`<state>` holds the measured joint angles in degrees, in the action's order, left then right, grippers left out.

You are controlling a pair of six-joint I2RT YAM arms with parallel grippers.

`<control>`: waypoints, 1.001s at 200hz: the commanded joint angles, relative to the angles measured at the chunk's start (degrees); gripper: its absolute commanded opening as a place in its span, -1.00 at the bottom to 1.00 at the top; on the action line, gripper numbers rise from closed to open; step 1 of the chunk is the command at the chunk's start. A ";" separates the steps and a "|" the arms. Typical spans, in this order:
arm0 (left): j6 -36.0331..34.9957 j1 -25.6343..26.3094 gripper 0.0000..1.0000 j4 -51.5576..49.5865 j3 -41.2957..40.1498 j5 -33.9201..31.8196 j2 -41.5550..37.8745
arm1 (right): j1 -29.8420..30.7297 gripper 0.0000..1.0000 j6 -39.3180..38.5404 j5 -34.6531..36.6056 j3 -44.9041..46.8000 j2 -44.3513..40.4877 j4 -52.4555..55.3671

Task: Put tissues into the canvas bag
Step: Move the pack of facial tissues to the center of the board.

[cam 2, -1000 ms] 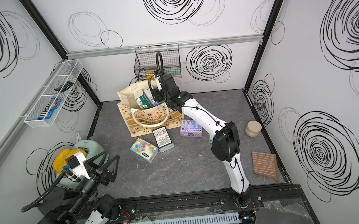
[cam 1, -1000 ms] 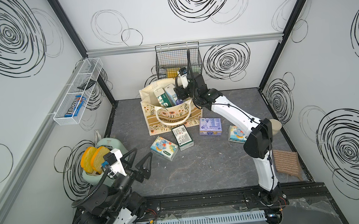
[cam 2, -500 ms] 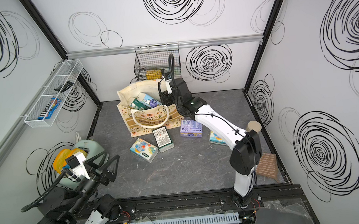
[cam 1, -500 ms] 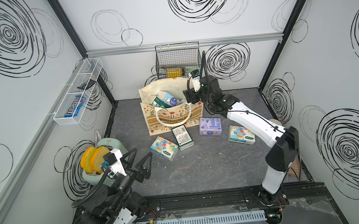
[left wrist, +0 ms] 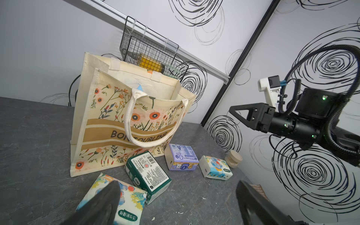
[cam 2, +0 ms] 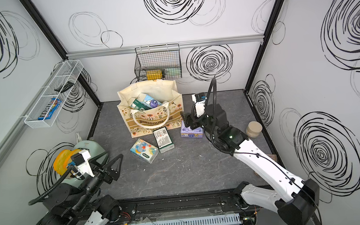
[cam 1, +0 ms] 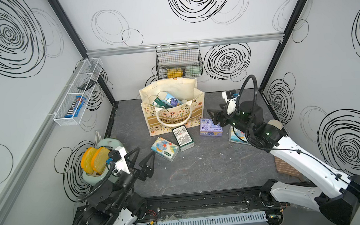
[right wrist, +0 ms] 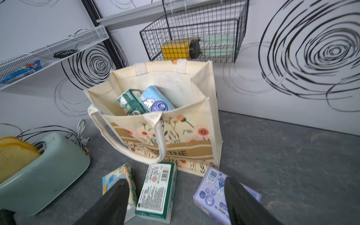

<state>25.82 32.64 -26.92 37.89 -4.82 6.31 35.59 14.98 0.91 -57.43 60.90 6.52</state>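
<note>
The bag (cam 1: pixel 196 111) stands upright at the back of the table (cam 1: pixel 202 171), mouth open. Its front panel hides most of the contents. Only the tops of a green pack (right wrist: pixel 129 102) and a blue pack (right wrist: pixel 155 98) show, and whether more lie beneath cannot be told. In a top view the right arm (cam 1: pixel 293 152) covers most of an elephant pack (cam 1: pixel 234 135) and part of the jar (cam 1: pixel 275 124).

The right gripper (cam 1: pixel 216 118) hangs wide open and empty just beside the bag's right end. It is above the purple pack (cam 1: pixel 207 127) and clear of it. In front of the bag lie a dark green pack (cam 1: pixel 182 137) and a second elephant pack (cam 1: pixel 164 149), touching each other.

The left gripper (cam 1: pixel 143 162) is likewise spread wide with nothing in it, near the table's front and well apart from the bag. The second elephant pack lies just beyond its fingertips.
</note>
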 commanded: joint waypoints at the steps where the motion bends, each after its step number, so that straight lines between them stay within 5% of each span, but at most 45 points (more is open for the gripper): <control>1: 0.89 0.32 0.97 2.16 -0.89 0.51 4.83 | 0.07 0.61 5.06 -5.57 7.27 -2.62 -0.68; 65: 11.53 -2.97 0.92 13.30 -7.00 2.99 34.13 | 2.07 0.60 17.24 -10.40 31.98 -16.20 -6.47; 88: 18.92 -5.24 0.92 16.07 -8.70 -5.24 41.33 | 2.59 0.60 19.66 -10.25 36.39 -21.75 -5.07; 154: 18.91 -8.88 0.92 30.95 -9.45 -19.94 50.89 | 2.64 0.59 19.77 -9.16 38.11 -28.69 -1.08; 200: 21.59 -17.27 0.95 37.89 -7.49 -14.21 63.18 | 2.65 0.58 20.57 -9.93 38.67 -26.85 -3.81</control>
<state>45.32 17.98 4.38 28.10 -19.35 64.58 37.98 34.28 -8.56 -18.57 33.28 4.21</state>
